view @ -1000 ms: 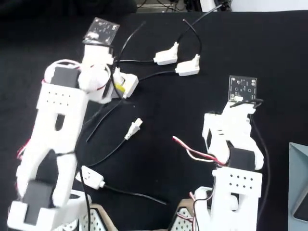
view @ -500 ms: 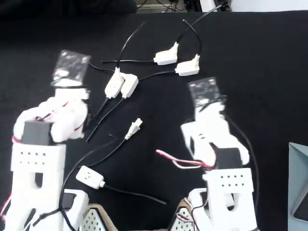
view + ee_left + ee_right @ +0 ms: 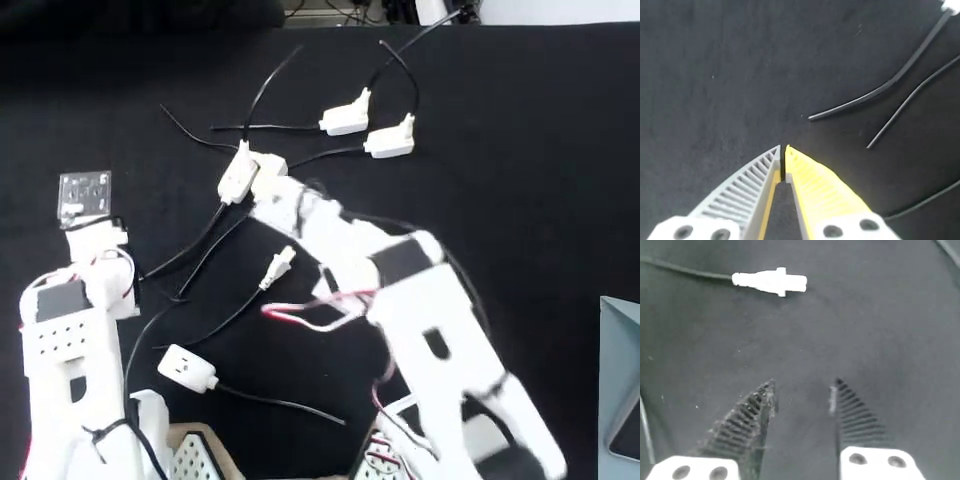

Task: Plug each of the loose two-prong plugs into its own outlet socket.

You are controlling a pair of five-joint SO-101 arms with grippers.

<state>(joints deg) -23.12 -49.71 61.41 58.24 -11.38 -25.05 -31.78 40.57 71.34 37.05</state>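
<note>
Gripping nothing: left gripper (image 3: 783, 149), tips pressed together over the black table (image 3: 715, 75).
Black cables (image 3: 880, 95): beyond its tips, apart.
Right gripper (image 3: 803, 385): jaws spread, holding nothing.
Loose plug (image 3: 770, 281): flat on the table ahead of those jaws, apart.

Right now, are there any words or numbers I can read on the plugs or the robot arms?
None can be read.
The small board on top of an arm has tiny marks, too blurred to read.
The loose plug and the outlet socket look plain white, with no print to make out.
</note>
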